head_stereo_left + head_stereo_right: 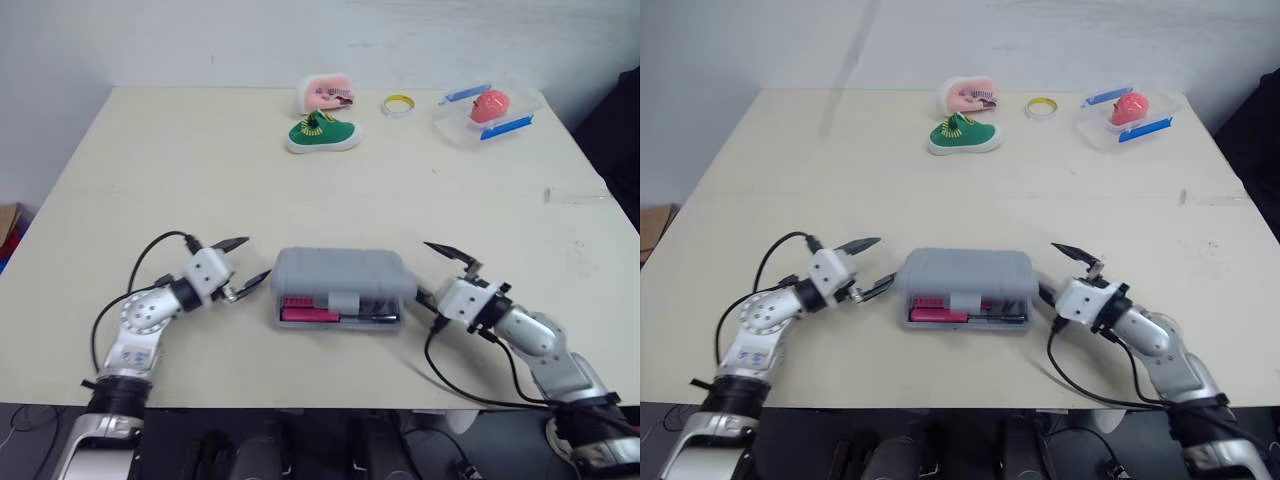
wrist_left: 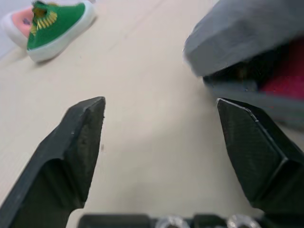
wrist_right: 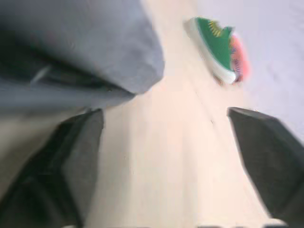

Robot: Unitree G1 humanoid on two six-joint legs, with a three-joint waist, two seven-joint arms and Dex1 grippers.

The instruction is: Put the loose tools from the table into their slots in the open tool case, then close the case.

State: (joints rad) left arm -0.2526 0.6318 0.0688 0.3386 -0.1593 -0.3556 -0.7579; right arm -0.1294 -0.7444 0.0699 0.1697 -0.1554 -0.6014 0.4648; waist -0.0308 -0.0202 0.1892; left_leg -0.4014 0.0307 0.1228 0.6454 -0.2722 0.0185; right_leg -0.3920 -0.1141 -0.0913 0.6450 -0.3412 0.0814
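Observation:
The grey tool case point(image 1: 340, 272) lies near the table's front edge with its lid lowered almost onto the base. A narrow gap at the front shows a red insert point(image 1: 308, 309) and a black tool point(image 1: 372, 317) inside. My left gripper point(image 1: 256, 259) stands open just off the case's left end, one finger close to the lid's corner. My right gripper point(image 1: 425, 270) is open beside the case's right end. In the left wrist view the case point(image 2: 251, 38) sits just beyond one fingertip point(image 2: 251, 142). The right wrist view has the lid point(image 3: 90, 42) close ahead of my open fingers.
At the back of the table point(image 1: 150, 170) are a green shoe point(image 1: 322, 135), a pink object point(image 1: 327, 93), a yellow tape roll point(image 1: 399, 105) and a clear box point(image 1: 487, 115) holding something red. Black cables loop beside both wrists.

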